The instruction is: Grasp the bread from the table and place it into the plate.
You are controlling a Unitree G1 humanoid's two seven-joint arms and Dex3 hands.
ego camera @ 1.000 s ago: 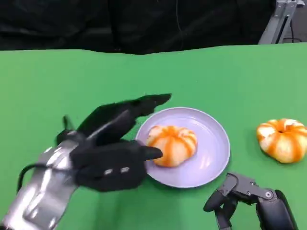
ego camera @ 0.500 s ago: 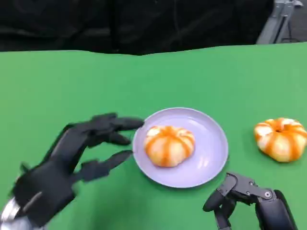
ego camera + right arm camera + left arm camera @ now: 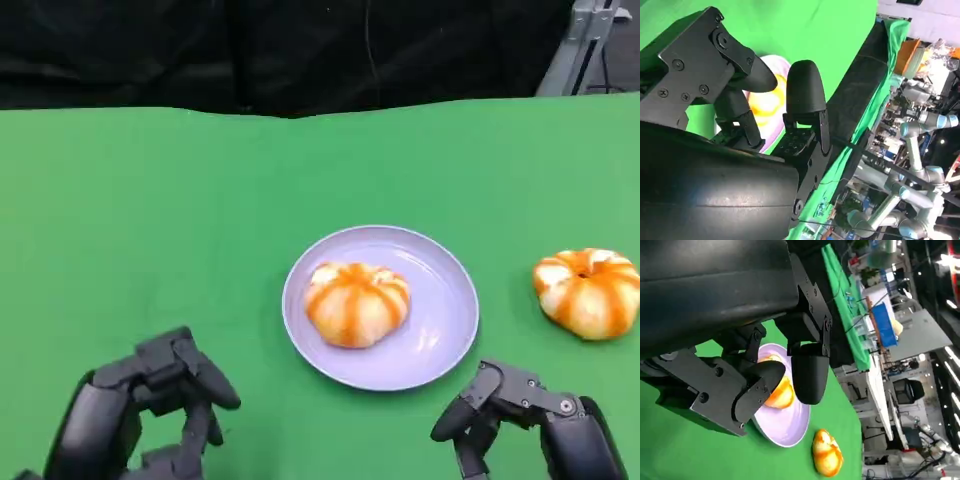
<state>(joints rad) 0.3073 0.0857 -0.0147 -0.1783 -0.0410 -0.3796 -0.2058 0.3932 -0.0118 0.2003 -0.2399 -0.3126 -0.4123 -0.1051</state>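
Observation:
An orange-and-white striped bread roll (image 3: 356, 303) lies in the lilac plate (image 3: 445, 310) at the table's middle; the left wrist view shows the same roll (image 3: 780, 392) and plate (image 3: 785, 432). A second matching roll (image 3: 587, 290) sits on the green cloth to the plate's right, also seen as the loose roll (image 3: 826, 453). My left hand (image 3: 150, 410) hangs low at the near left, fingers curled, holding nothing. My right hand (image 3: 525, 420) stays at the near right below the plate, fingers curled in, empty. In the right wrist view the plate (image 3: 777, 67) peeks past my fingers (image 3: 805, 95).
The green table (image 3: 150, 200) runs back to a dark curtain. A metal stand (image 3: 585, 40) rises at the far right corner. Wrist views show other benches and robot arms (image 3: 910, 175) far off.
My left hand has moved away from the roll in the plate and drawn back down to the near left, its fingers curling in. The right hand has stayed put.

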